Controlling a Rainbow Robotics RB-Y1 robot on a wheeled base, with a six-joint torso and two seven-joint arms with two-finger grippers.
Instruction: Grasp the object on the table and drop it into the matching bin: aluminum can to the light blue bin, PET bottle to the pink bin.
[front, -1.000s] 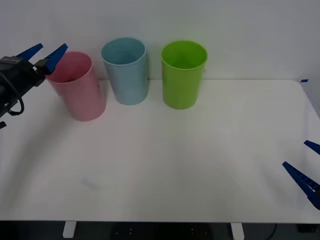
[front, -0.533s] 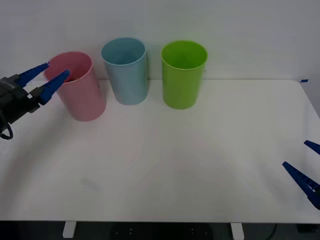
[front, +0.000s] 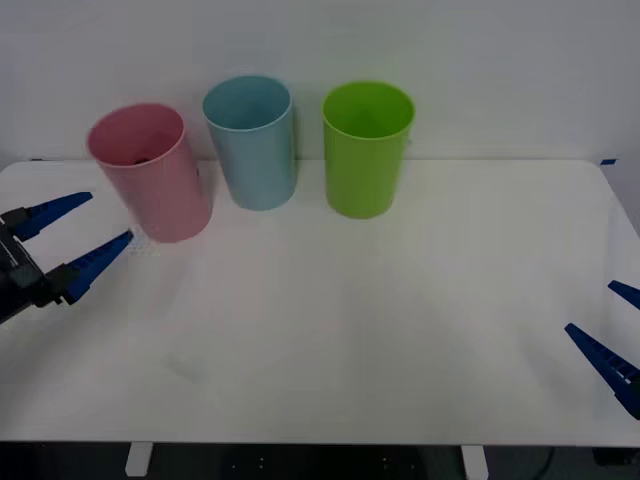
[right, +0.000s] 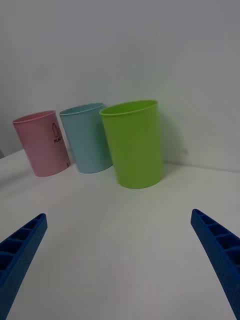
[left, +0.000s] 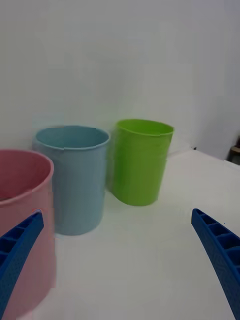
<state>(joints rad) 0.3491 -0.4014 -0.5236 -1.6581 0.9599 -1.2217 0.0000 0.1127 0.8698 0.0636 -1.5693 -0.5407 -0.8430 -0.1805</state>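
The pink bin (front: 155, 185) stands upright at the back left of the white table (front: 350, 330), with the light blue bin (front: 255, 150) right beside it. A small dark shape shows just inside the pink bin's mouth; the PET bottle is otherwise hidden. My left gripper (front: 111, 215) hovers open and empty in front of the pink bin, to its left and apart from it. In the left wrist view the open left gripper (left: 117, 213) faces the pink bin (left: 25, 225) and light blue bin (left: 77, 185). My right gripper (front: 590, 307) rests open at the table's front right.
A green bin (front: 365, 160) stands to the right of the light blue one, close to the back wall. The right wrist view shows the pink bin (right: 42, 145), light blue bin (right: 90, 140) and green bin (right: 135, 145) far beyond the open right gripper (right: 117, 215).
My left gripper has dropped from beside the pink bin's rim and pulled back toward the front left, staying open. The right arm has not moved.
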